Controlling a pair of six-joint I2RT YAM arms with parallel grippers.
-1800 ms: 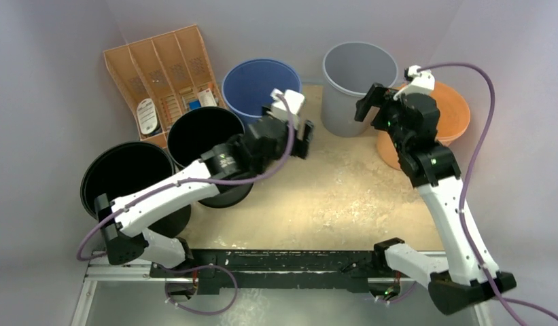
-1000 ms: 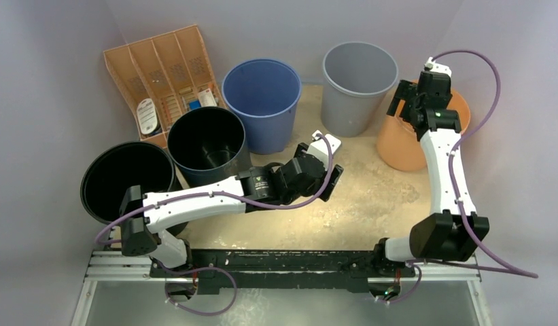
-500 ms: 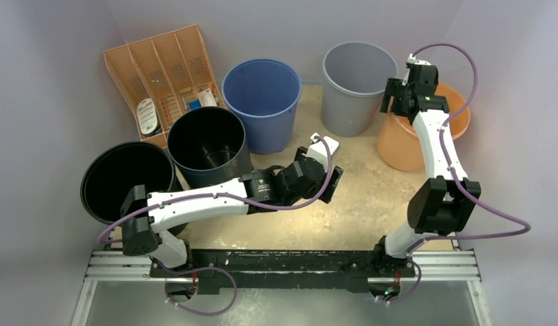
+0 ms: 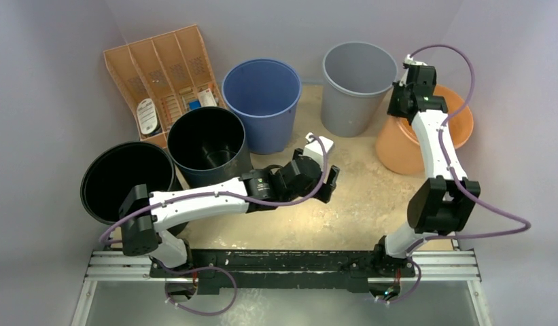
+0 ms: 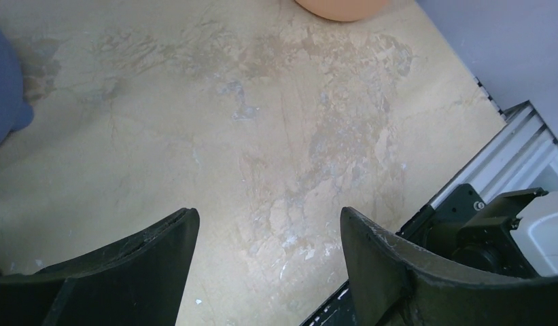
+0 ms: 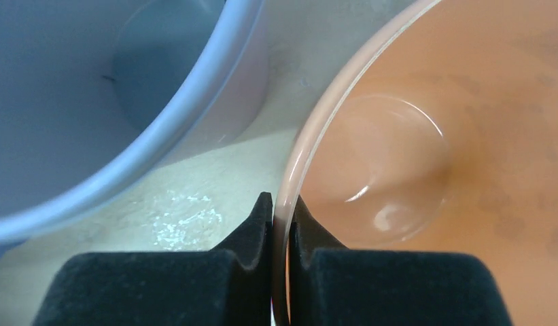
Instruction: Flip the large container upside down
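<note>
The large container is an orange bucket (image 4: 459, 132) standing mouth-up at the back right. My right gripper (image 4: 400, 109) reaches down onto its near-left rim. In the right wrist view the two black pads (image 6: 262, 221) are pinched together on the thin rim of the orange bucket (image 6: 412, 156), one pad outside and one inside: my right gripper (image 6: 281, 204) is shut on it. My left gripper (image 4: 329, 183) hovers high over the bare middle of the table. It stands open and empty (image 5: 269, 217), with the orange bucket's base (image 5: 337, 7) far ahead of it.
A grey bucket (image 4: 357, 68) stands close to the left of the orange one, its wall (image 6: 92, 88) beside my right fingers. A blue bucket (image 4: 262, 88), two black buckets (image 4: 206, 136) (image 4: 123, 176) and an orange divided tray (image 4: 160, 75) fill the back left. The mounting rail (image 4: 283, 261) runs along the near edge.
My right gripper came down onto the orange bucket's rim and shut on it. The left arm drew back from the blue bucket to the table's middle, staying open.
</note>
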